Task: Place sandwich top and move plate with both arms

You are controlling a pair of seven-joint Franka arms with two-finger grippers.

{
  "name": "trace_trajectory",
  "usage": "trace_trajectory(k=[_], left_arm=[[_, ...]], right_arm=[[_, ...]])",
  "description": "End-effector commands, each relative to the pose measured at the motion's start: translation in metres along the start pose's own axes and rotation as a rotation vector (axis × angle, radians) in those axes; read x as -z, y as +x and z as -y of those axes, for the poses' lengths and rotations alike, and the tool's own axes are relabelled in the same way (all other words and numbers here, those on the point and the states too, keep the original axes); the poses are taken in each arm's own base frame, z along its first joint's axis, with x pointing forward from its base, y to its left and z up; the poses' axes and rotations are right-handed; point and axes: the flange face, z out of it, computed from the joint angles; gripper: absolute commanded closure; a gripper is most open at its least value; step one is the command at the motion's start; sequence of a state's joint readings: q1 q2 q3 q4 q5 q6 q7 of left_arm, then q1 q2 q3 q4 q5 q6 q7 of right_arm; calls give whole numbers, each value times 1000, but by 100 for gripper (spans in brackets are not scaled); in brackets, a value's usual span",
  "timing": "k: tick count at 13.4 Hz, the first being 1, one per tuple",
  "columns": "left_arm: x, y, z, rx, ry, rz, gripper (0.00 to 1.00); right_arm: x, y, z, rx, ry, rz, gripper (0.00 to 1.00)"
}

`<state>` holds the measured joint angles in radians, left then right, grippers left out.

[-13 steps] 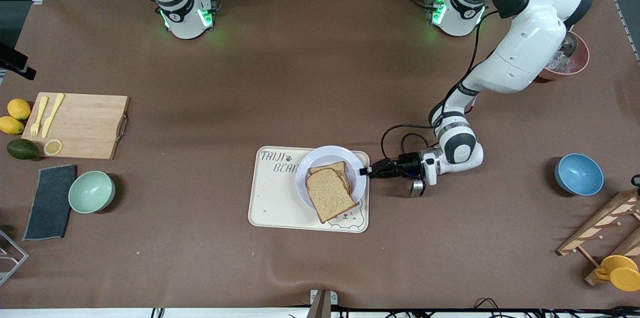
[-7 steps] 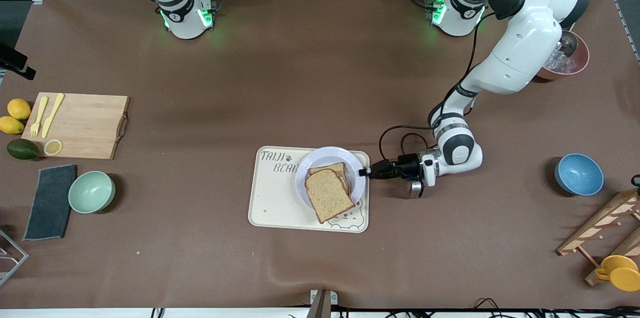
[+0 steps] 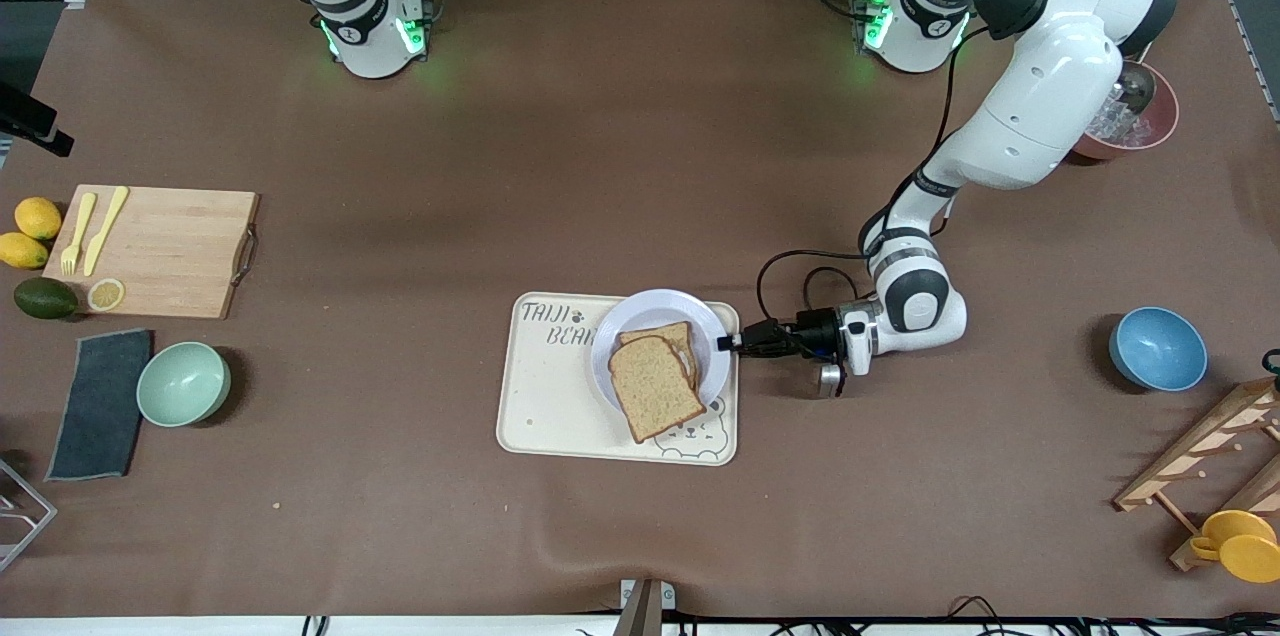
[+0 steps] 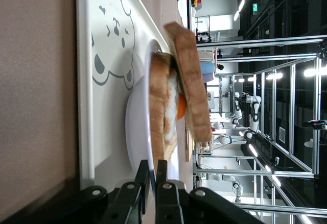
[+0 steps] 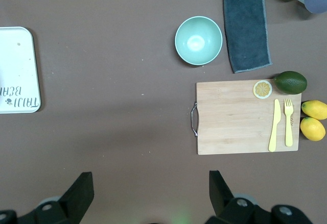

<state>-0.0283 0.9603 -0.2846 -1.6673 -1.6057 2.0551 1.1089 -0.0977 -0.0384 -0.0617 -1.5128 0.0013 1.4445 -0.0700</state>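
Observation:
The pale plate (image 3: 640, 314) lies on the cream bear tray (image 3: 545, 406). On it is a bread slice with egg (image 3: 672, 336), and the sandwich top (image 3: 655, 388) lies on that, overhanging the plate's edge nearer the front camera. My left gripper (image 3: 727, 342) is starting to open on the plate's rim at the left arm's end. In the left wrist view the fingers (image 4: 144, 173) are on either side of the rim (image 4: 134, 127), with the sandwich top (image 4: 191, 86) over the egg slice (image 4: 159, 101). My right gripper (image 5: 152, 193) is open and empty, high over bare table between the tray (image 5: 18, 71) and the cutting board (image 5: 240, 117).
A cutting board (image 3: 155, 251) with fork, knife and lemon slice, lemons, an avocado, a green bowl (image 3: 183, 383) and a grey cloth (image 3: 100, 403) lie at the right arm's end. A blue bowl (image 3: 1157, 348), a wooden rack (image 3: 1200, 456) and a reddish bowl (image 3: 1150, 121) are at the left arm's end.
The plate and sandwich have shifted slightly away from the front camera on the tray. The left gripper has started to open on the rim.

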Motion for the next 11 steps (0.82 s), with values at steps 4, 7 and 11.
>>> trace_trajectory(k=[4, 7, 11], left_arm=[[23, -3, 26, 11, 64, 47, 82], [44, 7, 22, -9, 80, 50, 83], [47, 10, 15, -9, 67, 57, 83]], right_arm=[[4, -2, -1, 1, -6, 4, 0], [4, -1, 1, -2, -4, 6, 0], [5, -2, -1, -4, -8, 1, 0]])
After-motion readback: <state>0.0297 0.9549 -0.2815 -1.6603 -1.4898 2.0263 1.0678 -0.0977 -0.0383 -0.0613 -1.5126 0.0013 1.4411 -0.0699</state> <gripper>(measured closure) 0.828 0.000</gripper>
